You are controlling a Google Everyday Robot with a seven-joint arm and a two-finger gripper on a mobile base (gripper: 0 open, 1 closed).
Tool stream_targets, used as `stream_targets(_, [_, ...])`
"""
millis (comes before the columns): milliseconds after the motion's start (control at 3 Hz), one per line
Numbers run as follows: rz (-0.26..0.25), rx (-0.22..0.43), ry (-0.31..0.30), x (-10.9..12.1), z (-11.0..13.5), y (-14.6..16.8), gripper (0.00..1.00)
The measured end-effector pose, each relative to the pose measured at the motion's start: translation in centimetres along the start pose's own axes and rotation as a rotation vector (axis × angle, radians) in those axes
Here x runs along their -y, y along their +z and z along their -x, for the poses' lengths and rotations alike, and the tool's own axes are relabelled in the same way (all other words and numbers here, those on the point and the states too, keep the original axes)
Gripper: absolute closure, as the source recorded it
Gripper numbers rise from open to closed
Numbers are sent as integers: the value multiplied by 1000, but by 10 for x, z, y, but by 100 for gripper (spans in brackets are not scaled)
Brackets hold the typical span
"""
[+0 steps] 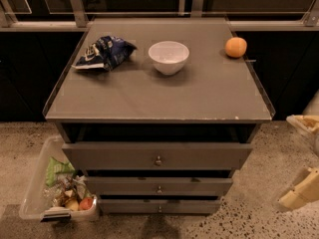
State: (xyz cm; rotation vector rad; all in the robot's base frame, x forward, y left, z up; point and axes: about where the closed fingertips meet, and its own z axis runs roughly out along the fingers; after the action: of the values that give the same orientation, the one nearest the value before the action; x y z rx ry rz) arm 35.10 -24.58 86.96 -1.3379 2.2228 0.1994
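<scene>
At the right edge of the view is my gripper (301,193). It hangs beside the cabinet (199,93), a little above the height of its top, and it touches nothing. It is wide open, with its two fingers well apart. It holds nothing that I can see.

The nearest thing to it is the right side of the cabinet, and there is a gap between them. The three drawers look a little pulled out. On the top, the orange (236,47) sits at the far right corner, well apart from my gripper. The white bowl (169,57) stands upright near the far middle. The blue bag (103,53) lies at the far left. Left of the cabinet, a clear bin (30,203) with food scraps stands on the floor.
</scene>
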Motion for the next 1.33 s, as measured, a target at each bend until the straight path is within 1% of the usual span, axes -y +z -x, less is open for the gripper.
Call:
stream_targets(333, [-1,-4,-7,1,2,-2,0])
stream_targets(667, [-23,68,52,7,-10,12,0])
stream_targets(1000, [-37,202,149,12,-33,50,0])
stream_targets(1333, [-16,289,182,19,-36,85,0])
